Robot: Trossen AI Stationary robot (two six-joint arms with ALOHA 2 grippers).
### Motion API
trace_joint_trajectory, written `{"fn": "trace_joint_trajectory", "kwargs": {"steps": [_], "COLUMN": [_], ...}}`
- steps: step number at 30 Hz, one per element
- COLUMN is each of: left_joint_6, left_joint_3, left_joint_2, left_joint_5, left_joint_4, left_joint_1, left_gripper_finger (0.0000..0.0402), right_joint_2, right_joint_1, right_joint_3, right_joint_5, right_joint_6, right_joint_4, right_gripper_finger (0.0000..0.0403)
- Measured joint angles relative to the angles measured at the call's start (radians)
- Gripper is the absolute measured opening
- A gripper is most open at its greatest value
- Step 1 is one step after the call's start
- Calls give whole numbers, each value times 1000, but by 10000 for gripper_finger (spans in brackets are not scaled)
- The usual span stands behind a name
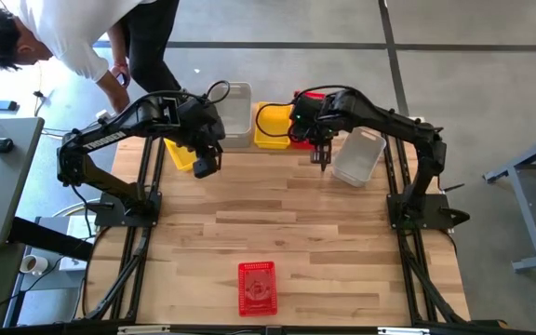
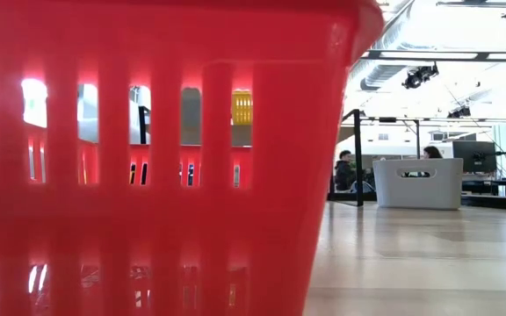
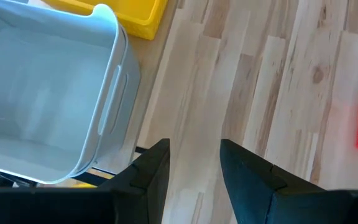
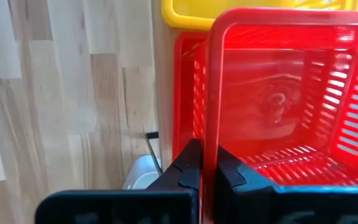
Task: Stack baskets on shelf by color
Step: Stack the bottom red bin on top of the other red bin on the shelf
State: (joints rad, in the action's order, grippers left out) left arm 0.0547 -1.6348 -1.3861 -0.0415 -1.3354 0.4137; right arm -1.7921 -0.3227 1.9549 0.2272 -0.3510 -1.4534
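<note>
Baskets on shelf: a pale grey-white basket (image 1: 236, 113), a yellow basket (image 1: 270, 128) and red baskets (image 1: 307, 98) sat in a row along the far edge of the table, on the shelf (image 3: 146, 84), whose light plank edge showed in the left wrist view.
Held basket: a red basket (image 4: 278, 112) with slotted, glossy walls and a rounded rim was tilted over a second red one (image 4: 188, 93) beneath it.
Right gripper: the right gripper (image 4: 202, 163) was closed tight on the near rim of that held red basket, the rim pinched between its fingers, at the red end of the row.
Left gripper: the left gripper (image 3: 194, 163) hung over the table just in front of the grey-white basket, fingers parted with bare wood between them, holding nothing.
Loose baskets: a second yellow basket (image 1: 179, 154) lay partly hidden under the left arm; a grey-white basket (image 1: 358, 155) lay askew on the table (image 1: 277, 214) right of the right gripper; a lone red basket (image 1: 257, 287) stood near the front edge, filling the low view.
Person: a person (image 1: 49, 33) in a white top bent over beyond the far left corner.
</note>
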Motion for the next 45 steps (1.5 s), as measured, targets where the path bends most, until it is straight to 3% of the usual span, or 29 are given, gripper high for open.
{"fn": "trace_joint_trajectory", "kwargs": {"steps": [8, 34, 45], "left_joint_6": [-3, 0, 0], "left_joint_3": [0, 0, 0], "left_joint_2": [0, 0, 0], "left_joint_5": [-2, -27, -26], "left_joint_4": [0, -3, -8], "left_joint_1": [0, 0, 0], "left_gripper_finger": [131, 131, 131], "right_joint_2": [-26, -59, -59], "right_joint_1": [-25, -60, -60], "right_joint_3": [0, 0, 2], "right_joint_5": [-44, -41, -42], "right_joint_6": [-16, 4, -6], "right_joint_4": [-8, -35, -35], "right_gripper_finger": [0, 3, 108]}}
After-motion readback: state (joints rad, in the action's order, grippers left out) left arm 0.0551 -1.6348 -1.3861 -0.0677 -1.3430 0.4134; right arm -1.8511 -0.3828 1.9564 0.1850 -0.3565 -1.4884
